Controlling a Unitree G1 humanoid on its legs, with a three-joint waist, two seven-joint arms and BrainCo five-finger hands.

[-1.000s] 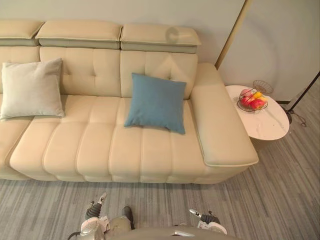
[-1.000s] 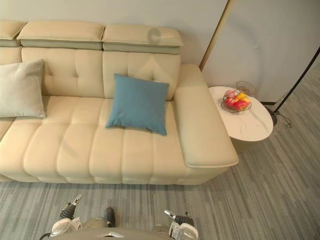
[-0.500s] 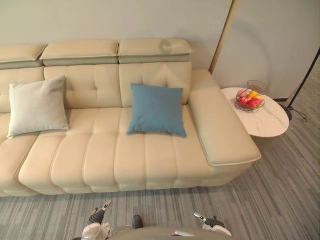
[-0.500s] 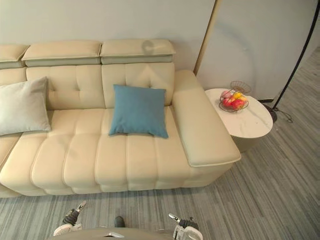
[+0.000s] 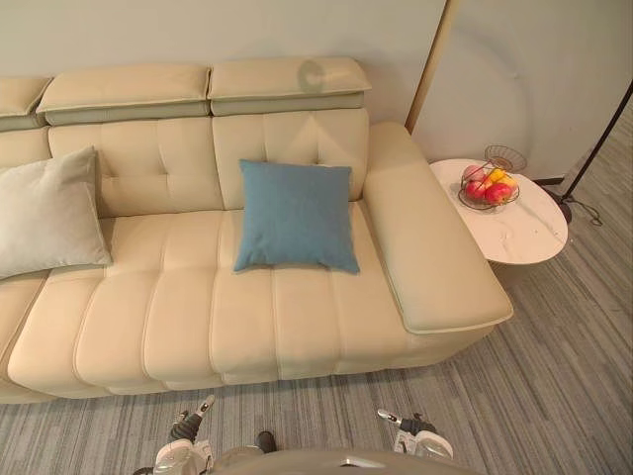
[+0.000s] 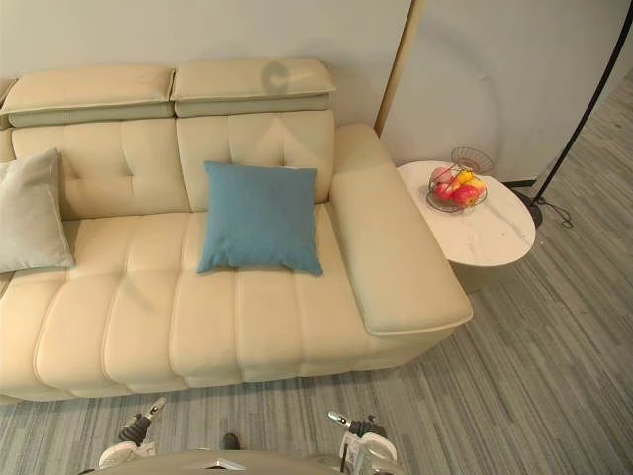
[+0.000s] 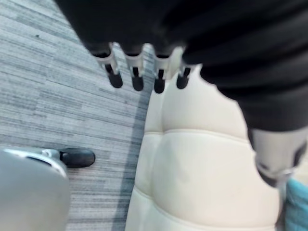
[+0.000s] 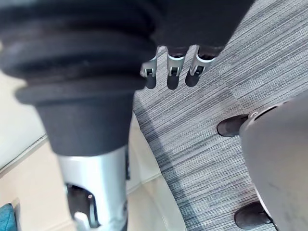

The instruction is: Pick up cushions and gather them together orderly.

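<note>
Cushions: square blue fabric cushion (image 5: 297, 216) leaning on cream leather sofa (image 5: 188, 317) backrest — pale grey cushion (image 5: 45, 213) well apart | left hand (image 7: 136, 72), right hand (image 8: 172, 72): fingers relaxed, empty.

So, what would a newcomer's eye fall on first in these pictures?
The blue cushion, propped against the backrest at the right end of the cream sofa. Next, the pale grey cushion far to its left, and a wire basket of fruit on the round white table beside the sofa's arm.

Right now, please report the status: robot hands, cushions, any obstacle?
Left robot hand and right robot hand open, empty. Blue cushion and grey cushion apart on sofa, untouched. No obstacle between them.
</note>
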